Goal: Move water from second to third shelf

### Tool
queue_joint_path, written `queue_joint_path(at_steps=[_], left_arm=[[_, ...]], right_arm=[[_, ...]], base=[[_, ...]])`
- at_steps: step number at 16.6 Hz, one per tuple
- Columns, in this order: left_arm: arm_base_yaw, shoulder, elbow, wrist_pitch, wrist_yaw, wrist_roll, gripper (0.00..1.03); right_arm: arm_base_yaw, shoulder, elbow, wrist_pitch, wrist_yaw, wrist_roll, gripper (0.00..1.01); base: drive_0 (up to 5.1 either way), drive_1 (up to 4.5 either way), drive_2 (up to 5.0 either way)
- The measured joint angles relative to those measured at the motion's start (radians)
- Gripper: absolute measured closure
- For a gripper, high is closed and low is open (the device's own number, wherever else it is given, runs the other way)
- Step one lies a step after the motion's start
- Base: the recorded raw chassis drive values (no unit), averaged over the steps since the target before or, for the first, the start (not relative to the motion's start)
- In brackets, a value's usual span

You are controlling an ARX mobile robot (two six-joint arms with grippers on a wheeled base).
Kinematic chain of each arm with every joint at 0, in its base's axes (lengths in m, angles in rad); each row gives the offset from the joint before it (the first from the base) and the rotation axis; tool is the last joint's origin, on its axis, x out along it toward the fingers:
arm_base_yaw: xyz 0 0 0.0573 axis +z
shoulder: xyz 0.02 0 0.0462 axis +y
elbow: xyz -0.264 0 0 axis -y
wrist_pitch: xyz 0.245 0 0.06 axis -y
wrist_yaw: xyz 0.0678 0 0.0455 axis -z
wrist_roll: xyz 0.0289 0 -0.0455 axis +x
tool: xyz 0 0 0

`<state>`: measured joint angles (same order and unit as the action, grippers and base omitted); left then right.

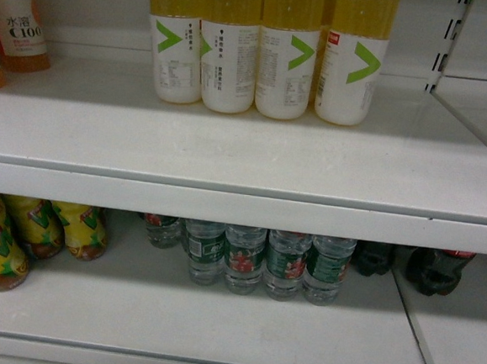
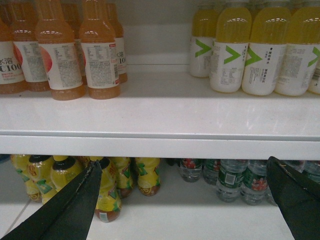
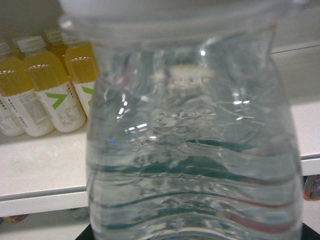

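Observation:
A clear ribbed water bottle (image 3: 192,150) fills the right wrist view, with green and red label colours showing through the water. My right gripper (image 3: 192,236) is shut on it; only dark finger edges show at the bottom corners. Behind the bottle is the upper shelf (image 3: 45,165). Several more water bottles (image 1: 267,260) with green labels stand at the back of the lower shelf (image 1: 215,323). My left gripper (image 2: 185,200) is open in front of that lower shelf, with nothing between its fingers (image 2: 75,205). Neither gripper nor the held bottle shows in the head view.
Yellow drinks with white labels (image 1: 270,53) stand on the upper shelf (image 1: 229,147), orange drinks (image 2: 65,50) to their left. Yellow-labelled tea bottles (image 1: 28,233) sit lower left, dark cola bottles (image 1: 435,269) lower right. A shelf upright (image 1: 446,46) stands on the right.

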<state>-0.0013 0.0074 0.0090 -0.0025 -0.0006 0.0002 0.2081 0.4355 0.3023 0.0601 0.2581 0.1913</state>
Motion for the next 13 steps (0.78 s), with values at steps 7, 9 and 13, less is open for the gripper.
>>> queue_joint_path(at_steps=[7,9,13], left_arm=[[0.0,0.0,0.0,0.0,0.0,0.0,0.05],[0.0,0.0,0.0,0.0,0.0,0.0,0.05],[0.0,0.0,0.0,-0.001,0.0,0.0,0.05]], right_arm=[[0.0,0.0,0.0,-0.001,0.004,0.0,0.57],[-0.001,0.0,0.0,0.0,0.004,0.0,0.57],[-0.001,0.0,0.0,0.0,0.003,0.0,0.57]], base=[[-1.5,0.76,0.8],[-4.5,2.46,2.5],[-4.5,2.46,2.5]])
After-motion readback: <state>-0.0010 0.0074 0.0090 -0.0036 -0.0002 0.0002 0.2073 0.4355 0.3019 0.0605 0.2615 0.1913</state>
